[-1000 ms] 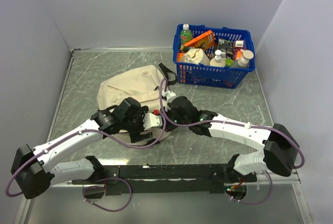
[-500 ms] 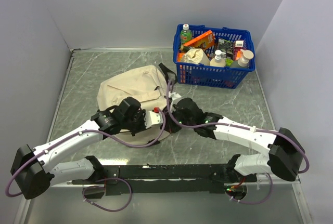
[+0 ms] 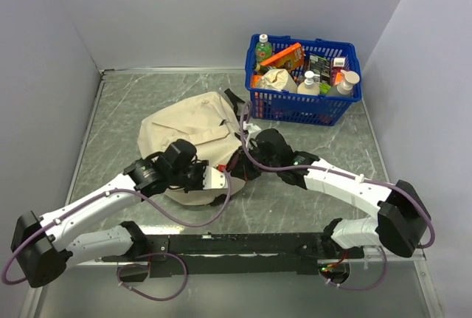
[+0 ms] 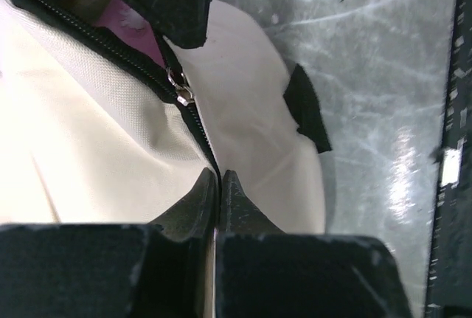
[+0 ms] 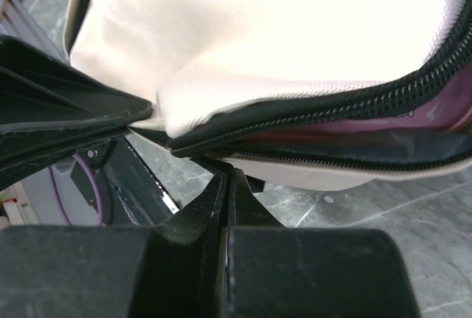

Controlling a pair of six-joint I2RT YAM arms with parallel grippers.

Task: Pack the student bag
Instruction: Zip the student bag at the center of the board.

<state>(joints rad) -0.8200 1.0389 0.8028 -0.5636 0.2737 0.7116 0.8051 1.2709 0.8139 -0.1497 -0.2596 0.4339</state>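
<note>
The bag [image 3: 184, 122] is being supported by the desk [image 3: 133, 89], left of centre. Its zipper edge [image 4: 193, 122] is being pinched by the closed left fingers [image 4: 193, 201], and its open rim [image 5: 332, 115] is being gripped by the closed right fingers [image 5: 208, 198].

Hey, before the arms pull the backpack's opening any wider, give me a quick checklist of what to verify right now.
1. Left hand shut on the student bag's zipper edge: ok.
2. Right hand shut at the bag's rim; cloth actually pinched: cannot tell.
3. Zipper pull clear of the left hand: ok.
4. Bag mouth parted, pink item showing inside: ok.
5. Blue basket upright with items in it: ok.
</note>
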